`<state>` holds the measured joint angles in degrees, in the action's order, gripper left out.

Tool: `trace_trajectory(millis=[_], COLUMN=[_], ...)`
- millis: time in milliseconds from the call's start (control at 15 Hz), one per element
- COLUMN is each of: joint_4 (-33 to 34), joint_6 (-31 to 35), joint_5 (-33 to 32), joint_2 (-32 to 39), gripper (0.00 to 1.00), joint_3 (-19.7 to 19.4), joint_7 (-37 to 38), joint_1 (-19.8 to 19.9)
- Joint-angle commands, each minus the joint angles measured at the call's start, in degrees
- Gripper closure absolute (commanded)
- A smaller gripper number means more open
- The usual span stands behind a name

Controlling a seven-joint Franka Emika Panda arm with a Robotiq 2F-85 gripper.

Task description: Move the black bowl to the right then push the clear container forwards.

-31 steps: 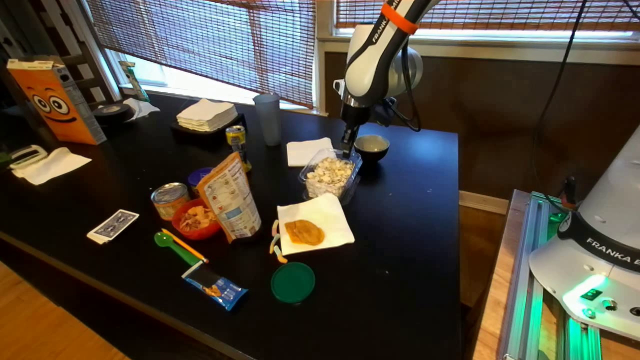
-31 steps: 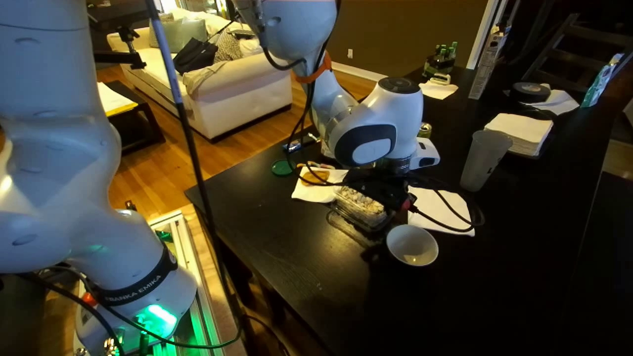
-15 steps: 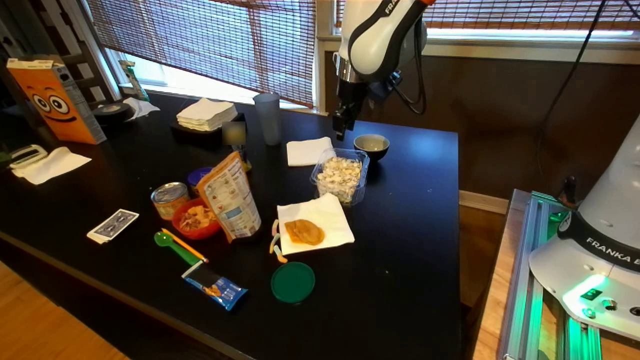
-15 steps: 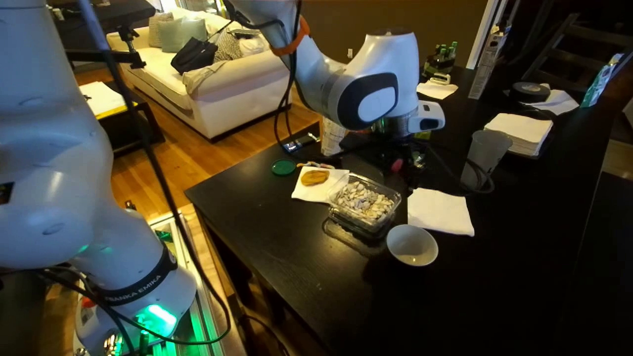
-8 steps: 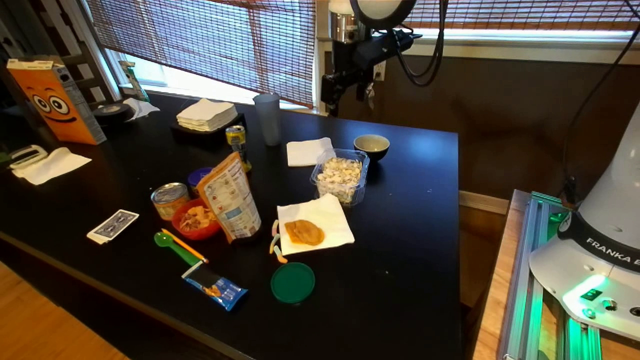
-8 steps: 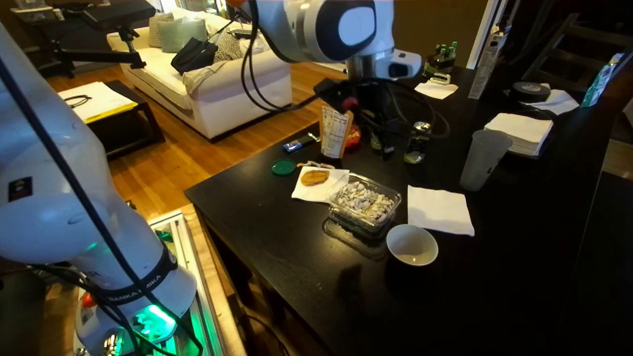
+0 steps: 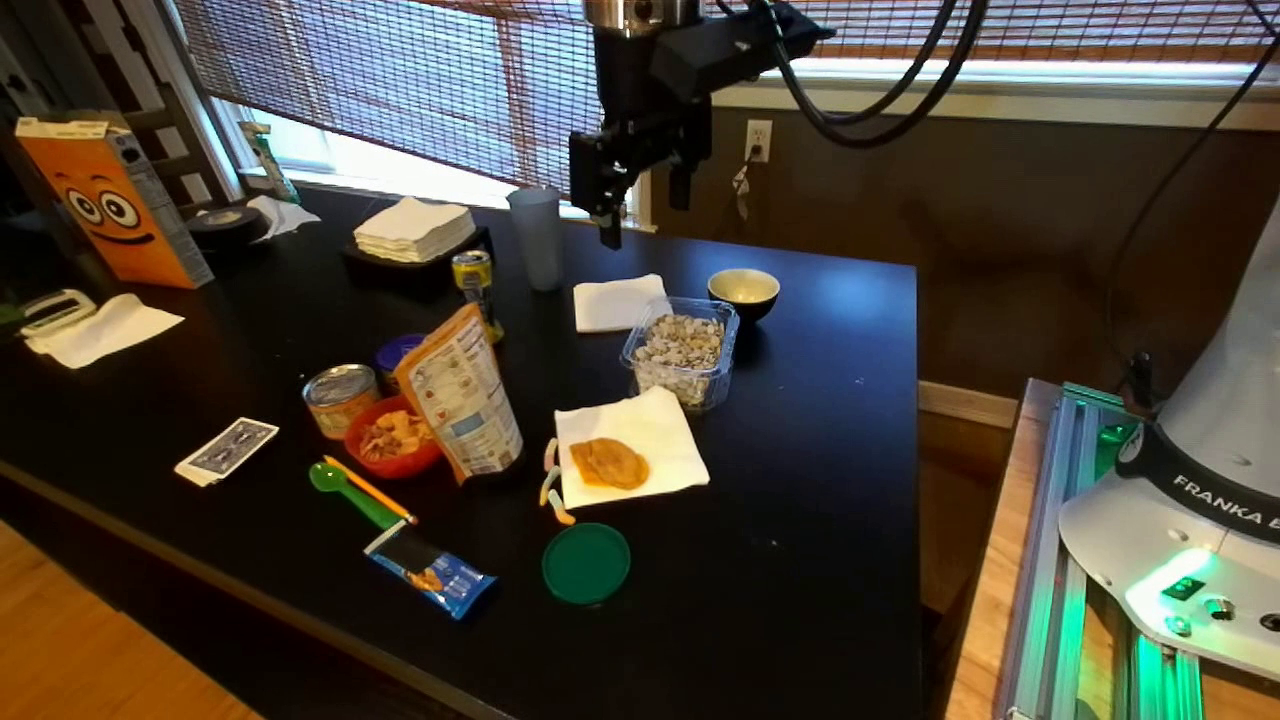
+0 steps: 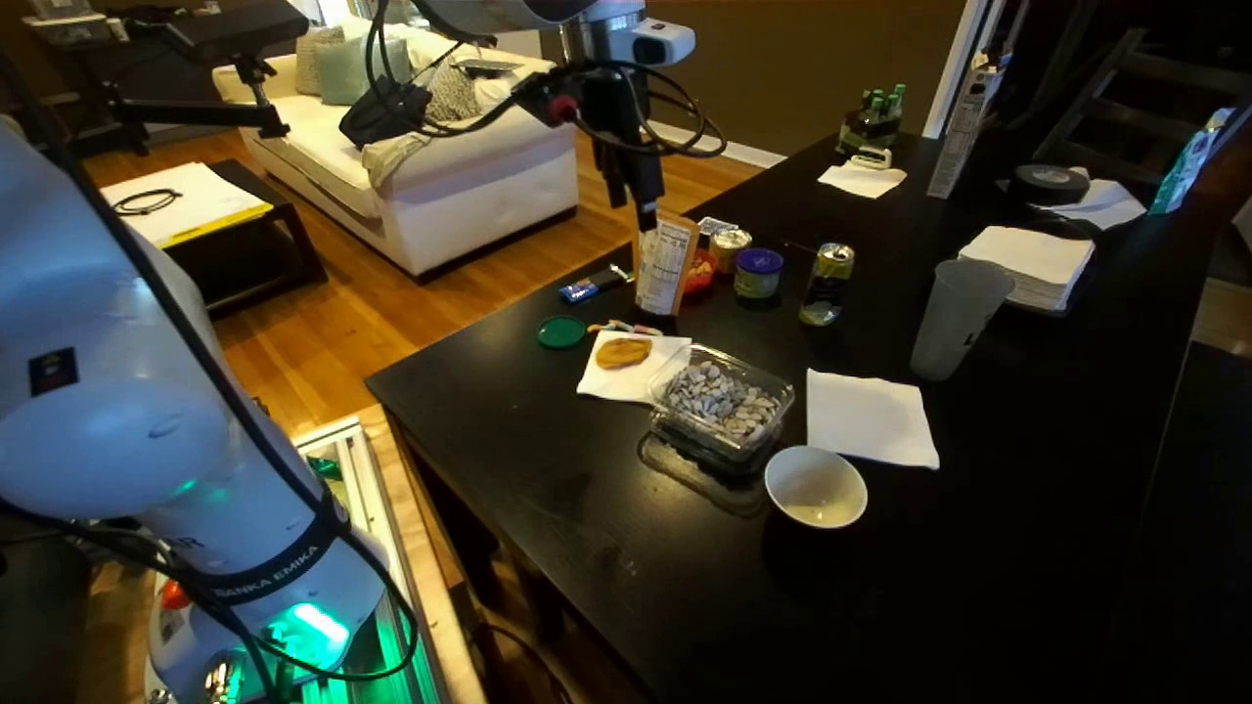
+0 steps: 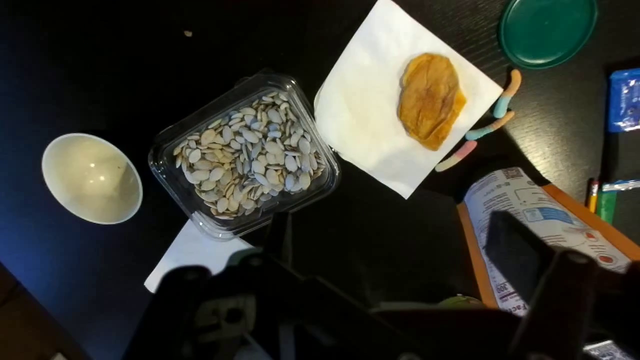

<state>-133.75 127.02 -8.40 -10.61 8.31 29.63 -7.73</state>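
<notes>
The black bowl [image 7: 747,307], dark outside and pale inside, stands upright on the dark table in both exterior views. Just beside it is the clear container [image 8: 721,403], an open see-through tub full of pale seeds. From above, in the wrist view, the bowl [image 9: 92,178] lies left of the container [image 9: 250,160], with a narrow strip of table between them. My gripper [image 7: 645,212] hangs in the air well above the table, apart from both. Its fingers [image 9: 515,245] are spread wide with nothing between them.
An upright snack bag [image 8: 662,264] stands below and near the gripper. A napkin with an orange slice [image 7: 632,440] lies close to the container, and a plain napkin [image 8: 871,418] on another side. A tall cup [image 7: 540,240], a can [image 8: 827,284] and a red bowl [image 7: 395,455] stand farther off.
My gripper has risen away from the container, swung towards the snack bag's side and opened. Since about two seconds ago the container has turned and shifted slightly; the bowl stands where it was.
</notes>
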Motion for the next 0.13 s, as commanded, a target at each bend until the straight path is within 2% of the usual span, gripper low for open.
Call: trace_trajectory(millis=[0,67], joint_4=[0.08,0.08], joint_6=[-0.11,-0.11], joint_5=[0.25,0.24], joint_2=[0.07,0.22], gripper=[0.00,0.00], joint_3=[0.83,0.64], joint_7=[-0.23,-0.30], joint_1=[1.19,1.46])
